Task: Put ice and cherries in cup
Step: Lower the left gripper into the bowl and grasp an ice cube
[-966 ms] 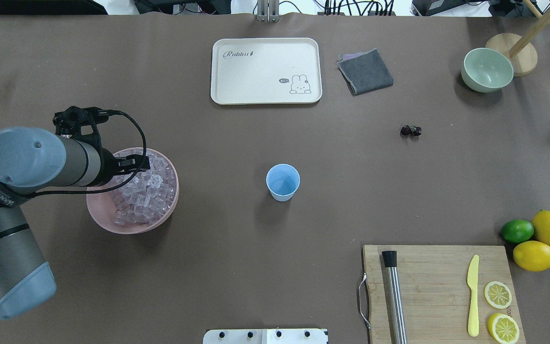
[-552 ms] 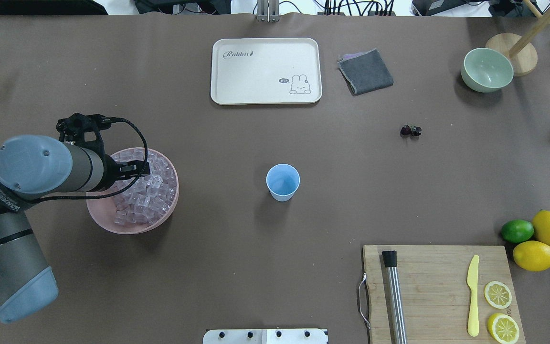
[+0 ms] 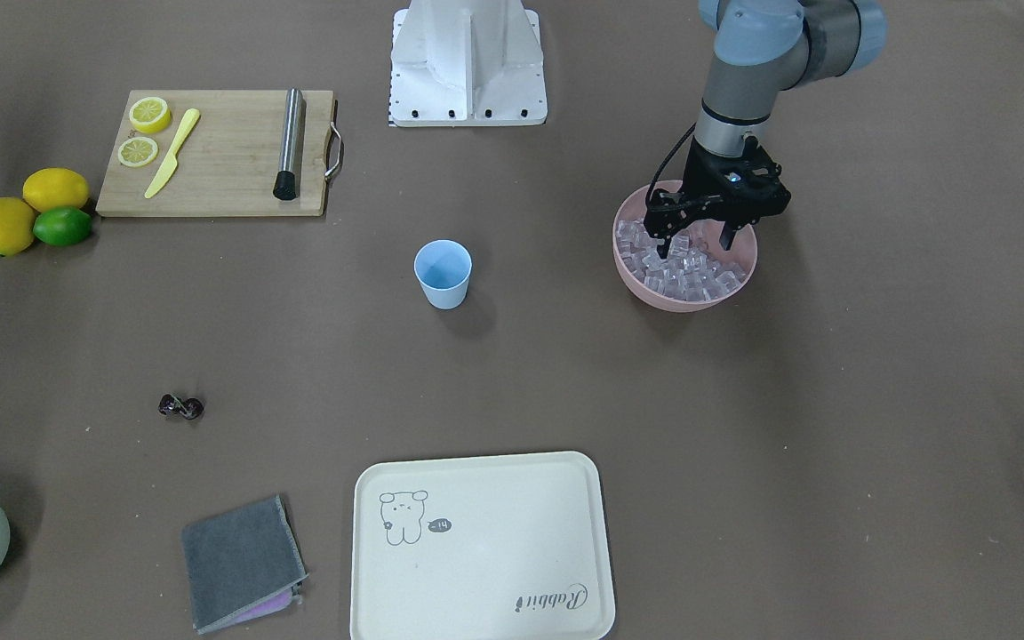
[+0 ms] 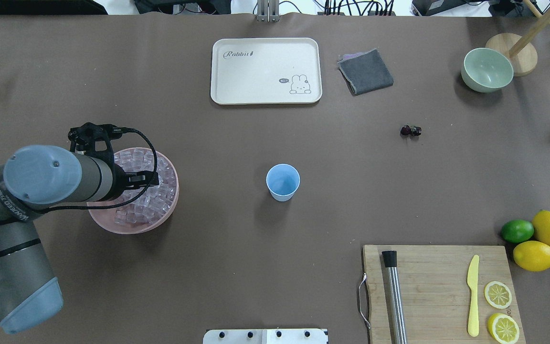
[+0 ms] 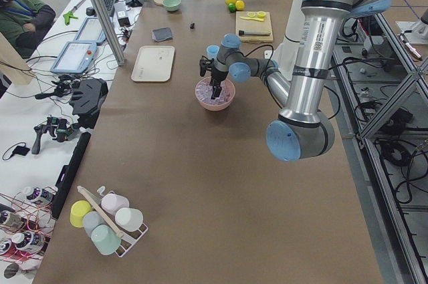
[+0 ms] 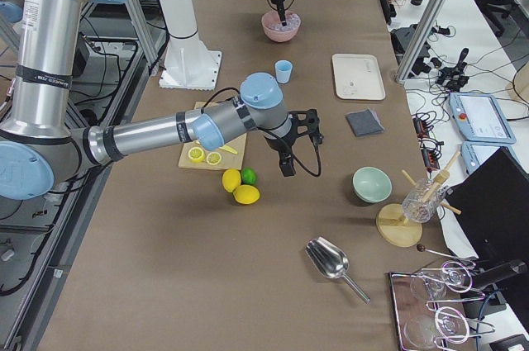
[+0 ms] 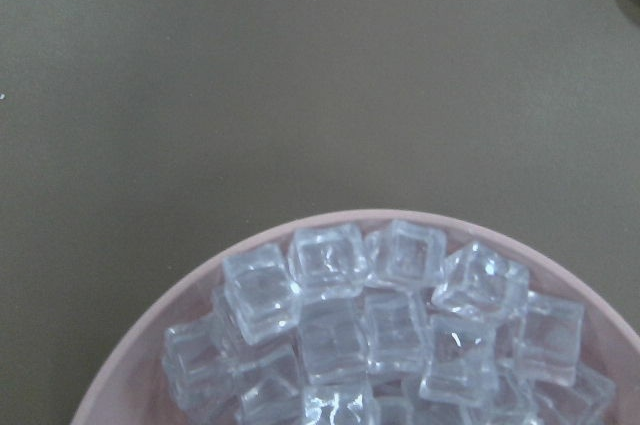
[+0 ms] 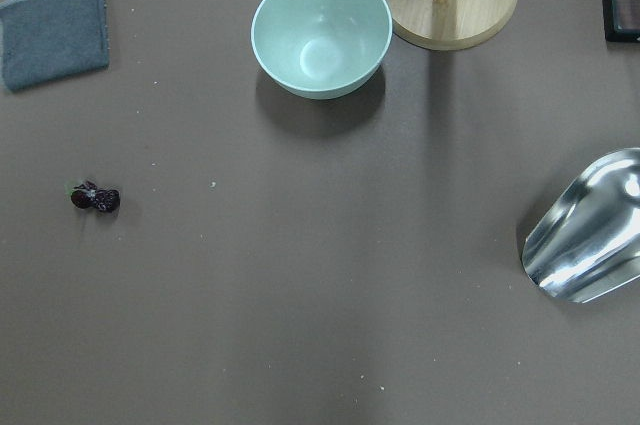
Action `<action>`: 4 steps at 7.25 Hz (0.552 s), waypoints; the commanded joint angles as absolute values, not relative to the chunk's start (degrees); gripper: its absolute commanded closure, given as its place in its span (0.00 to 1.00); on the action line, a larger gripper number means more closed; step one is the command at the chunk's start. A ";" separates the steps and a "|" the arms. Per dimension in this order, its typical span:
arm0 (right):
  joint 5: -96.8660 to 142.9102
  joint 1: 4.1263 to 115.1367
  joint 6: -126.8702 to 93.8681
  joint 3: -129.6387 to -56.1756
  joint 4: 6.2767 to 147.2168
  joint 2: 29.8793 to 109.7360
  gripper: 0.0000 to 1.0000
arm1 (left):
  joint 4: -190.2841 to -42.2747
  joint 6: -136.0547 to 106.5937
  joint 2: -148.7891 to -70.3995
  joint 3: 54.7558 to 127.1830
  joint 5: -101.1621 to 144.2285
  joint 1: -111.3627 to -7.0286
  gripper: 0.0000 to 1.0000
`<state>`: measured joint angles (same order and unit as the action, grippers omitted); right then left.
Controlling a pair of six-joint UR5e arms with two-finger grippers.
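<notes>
The ice (image 4: 147, 197) is a heap of clear cubes in a pink bowl (image 4: 100, 220) at the table's left; it also shows in the left wrist view (image 7: 400, 325). My left gripper (image 3: 692, 238) is open, its fingers spread and lowered to just above the ice, holding nothing. The light blue cup (image 4: 282, 181) stands upright and empty at the table's middle. The dark cherries (image 4: 410, 130) lie on the table to the right, also in the right wrist view (image 8: 95, 198). My right gripper (image 6: 288, 166) hovers above the right side; it is open.
A cream tray (image 4: 266, 70) and grey cloth (image 4: 365, 71) lie at the back. A green bowl (image 4: 487, 69) stands back right. A cutting board (image 4: 439, 291) with muddler, knife and lemon slices is front right, beside lemons and a lime (image 4: 517, 231). A metal scoop (image 8: 590, 230) lies far right.
My left arm has shifted towards the robot and slightly right, bringing the open gripper lower over the middle of the ice bowl. Nothing else moved.
</notes>
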<state>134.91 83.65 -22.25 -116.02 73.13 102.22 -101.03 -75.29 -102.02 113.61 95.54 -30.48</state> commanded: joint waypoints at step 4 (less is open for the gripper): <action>134.91 83.67 -22.24 -116.10 73.13 102.30 0.00 | -101.07 -68.74 -101.43 113.56 95.54 -29.00 0.03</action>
